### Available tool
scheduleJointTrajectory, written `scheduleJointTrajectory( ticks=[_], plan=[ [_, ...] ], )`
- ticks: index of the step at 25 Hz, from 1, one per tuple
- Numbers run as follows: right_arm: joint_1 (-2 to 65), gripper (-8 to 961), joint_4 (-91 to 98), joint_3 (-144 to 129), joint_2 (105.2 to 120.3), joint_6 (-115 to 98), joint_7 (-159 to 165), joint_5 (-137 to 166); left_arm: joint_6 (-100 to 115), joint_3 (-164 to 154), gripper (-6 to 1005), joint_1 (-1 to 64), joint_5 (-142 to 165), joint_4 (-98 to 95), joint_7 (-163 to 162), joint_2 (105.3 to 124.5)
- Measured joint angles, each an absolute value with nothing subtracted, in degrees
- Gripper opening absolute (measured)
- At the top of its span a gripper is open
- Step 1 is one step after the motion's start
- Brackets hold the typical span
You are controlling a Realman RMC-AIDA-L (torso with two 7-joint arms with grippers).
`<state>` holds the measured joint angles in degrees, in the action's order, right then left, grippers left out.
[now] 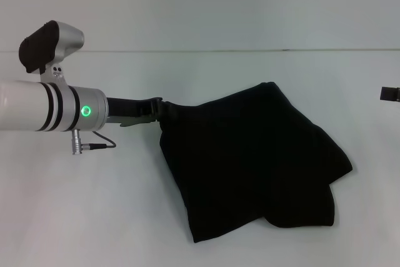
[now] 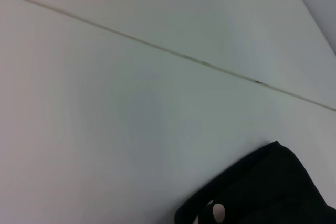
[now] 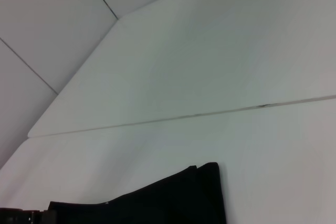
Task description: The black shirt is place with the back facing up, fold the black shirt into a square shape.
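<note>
I saw the black shirt (image 1: 256,167) lying crumpled on the white desk (image 1: 94,204), toward its right side and near the front edge. My left gripper (image 1: 156,109) was closing on the shirt's upper left corner. Of the right gripper (image 1: 390,94) only a tip showed at the right edge; I cannot tell its state.

A pale white, smooth tabletop (image 2: 131,119) fills most of the left wrist view, crossed by a thin dark seam line (image 2: 173,52). At one corner bulges the large, plain black soft-fabric shirt (image 2: 268,190), rumpled and rounded
</note>
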<state>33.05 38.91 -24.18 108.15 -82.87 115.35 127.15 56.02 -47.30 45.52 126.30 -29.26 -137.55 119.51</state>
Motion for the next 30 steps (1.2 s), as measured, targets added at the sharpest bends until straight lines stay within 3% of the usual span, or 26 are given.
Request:
scheduleJointTrajectory(
  ticks=[4,14,21,30],
  plan=[
    [33.07,924,39.08,-23.95,108.18,-82.12,115.25,126.90,56.08,-47.19,240,45.65,126.30,-29.26,-137.75,119.35],
    [33.75,924,38.74,-25.25,108.90,-81.10,115.22,127.11,56.33,-47.29,45,46.63,126.72,-29.26,-137.79,118.31],
    [35.08,925,36.24,-28.97,109.76,-81.09,115.30,127.15,56.39,-46.92,45,49.20,130.17,-29.26,-138.48,117.03],
    [36.49,925,35.66,-31.30,112.33,-79.99,115.15,127.18,55.86,-47.25,45,52.26,134.72,-28.57,-139.33,115.96]
  ],
)
